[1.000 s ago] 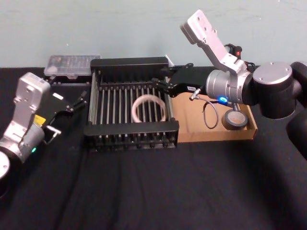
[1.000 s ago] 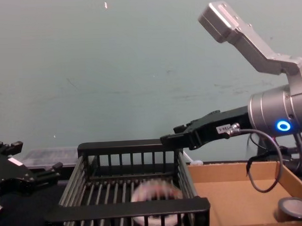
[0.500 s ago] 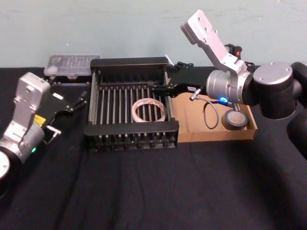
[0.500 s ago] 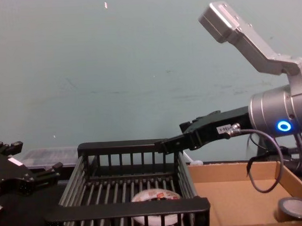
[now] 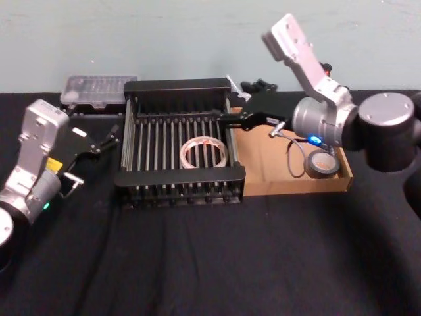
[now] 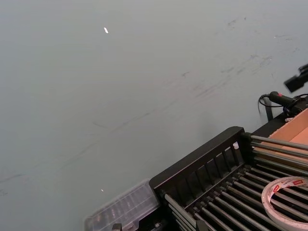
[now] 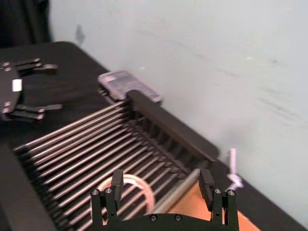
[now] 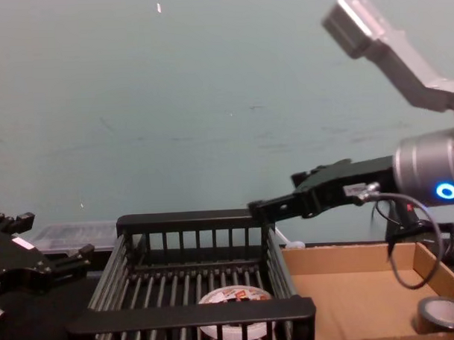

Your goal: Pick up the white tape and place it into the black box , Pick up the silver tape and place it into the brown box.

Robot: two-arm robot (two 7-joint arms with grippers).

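White tape [image 5: 204, 152] lies flat on the slatted floor of the black box [image 5: 177, 176], right of the box's centre, nearer its front rim than its back. The red print on its face shows in the chest view. Nothing is gripping it.

Right claw [image 5: 225, 119] hangs in the air over the black box's right rim, toward the back corner, above the tape and not touching it. The fingers are spread wide with nothing between them; the wrist view shows both fingers [image 7: 117, 182] apart, with the box bars and tape below.

Brown box [image 5: 266, 172] sits against the black box's right side, walls touching or just about. Silver tape [image 5: 322, 163] lies flat inside it, in the front corner farthest from the black box. A cable loop [image 5: 290, 158] from the right arm dangles over the tray between the silver tape and the black box.

Left claw [image 5: 107, 139] is parked left of the black box, well above the table [image 5: 210, 263], fingers spread and holding nothing. A clear plastic case [image 5: 99, 89] sits at the black box's back-left corner.
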